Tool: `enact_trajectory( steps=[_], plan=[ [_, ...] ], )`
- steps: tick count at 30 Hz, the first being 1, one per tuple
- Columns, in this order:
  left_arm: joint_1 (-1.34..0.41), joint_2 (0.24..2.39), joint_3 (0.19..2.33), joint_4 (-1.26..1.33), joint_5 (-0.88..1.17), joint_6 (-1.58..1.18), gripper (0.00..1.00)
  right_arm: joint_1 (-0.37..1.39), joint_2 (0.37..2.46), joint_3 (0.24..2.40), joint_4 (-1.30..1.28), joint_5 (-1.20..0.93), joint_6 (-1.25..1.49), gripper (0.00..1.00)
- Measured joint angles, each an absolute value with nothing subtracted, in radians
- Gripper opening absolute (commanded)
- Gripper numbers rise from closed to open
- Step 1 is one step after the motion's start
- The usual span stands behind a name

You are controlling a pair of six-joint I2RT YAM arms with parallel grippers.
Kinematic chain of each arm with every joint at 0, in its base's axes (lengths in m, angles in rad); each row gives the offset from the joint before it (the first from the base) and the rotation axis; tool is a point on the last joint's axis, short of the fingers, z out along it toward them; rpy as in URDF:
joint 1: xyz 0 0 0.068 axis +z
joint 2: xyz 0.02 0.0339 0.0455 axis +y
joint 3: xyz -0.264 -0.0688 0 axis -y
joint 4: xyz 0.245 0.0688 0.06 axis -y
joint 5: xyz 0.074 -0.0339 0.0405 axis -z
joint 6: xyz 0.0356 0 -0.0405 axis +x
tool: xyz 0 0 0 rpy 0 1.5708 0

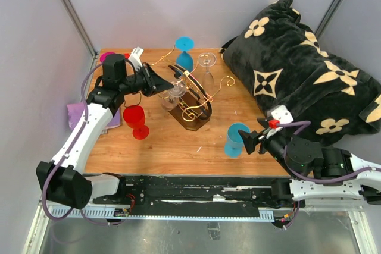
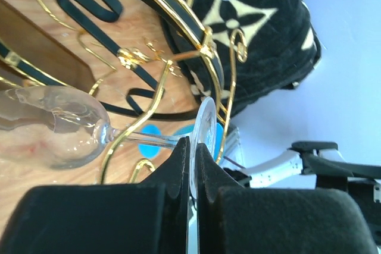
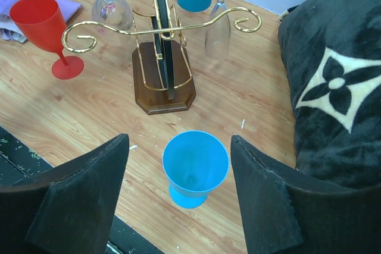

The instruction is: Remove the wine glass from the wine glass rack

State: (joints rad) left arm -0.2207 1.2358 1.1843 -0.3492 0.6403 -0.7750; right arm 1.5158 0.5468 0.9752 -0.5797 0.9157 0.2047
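The wine glass rack has gold wire arms on a dark wooden base and stands mid-table. A clear wine glass hangs on its left side. My left gripper is shut on that glass's round foot. The thin disc is pinched between the pads, and the bowl points away among the gold wires. A second clear glass hangs at the rack's back right. My right gripper is open, with a blue goblet standing on the table beyond and below its fingers, untouched.
A red goblet stands left of the rack. A blue goblet stands upside down at the back. A black patterned cushion fills the right side. A purple cloth lies at the left edge.
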Motion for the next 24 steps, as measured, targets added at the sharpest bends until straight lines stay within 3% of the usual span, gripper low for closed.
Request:
enact_trajectory(
  steps=[15, 24],
  plan=[
    [-0.235, 1.024, 1.174, -0.291, 0.817, -0.916, 0.00, 1.455, 0.651, 1.077, -0.676, 0.802, 0.427, 0.90],
    [-0.233, 0.942, 1.202, -0.202, 0.899, -0.945, 0.01, 1.001, 0.729, 1.032, -0.540, 0.307, 0.540, 0.93]
  ],
)
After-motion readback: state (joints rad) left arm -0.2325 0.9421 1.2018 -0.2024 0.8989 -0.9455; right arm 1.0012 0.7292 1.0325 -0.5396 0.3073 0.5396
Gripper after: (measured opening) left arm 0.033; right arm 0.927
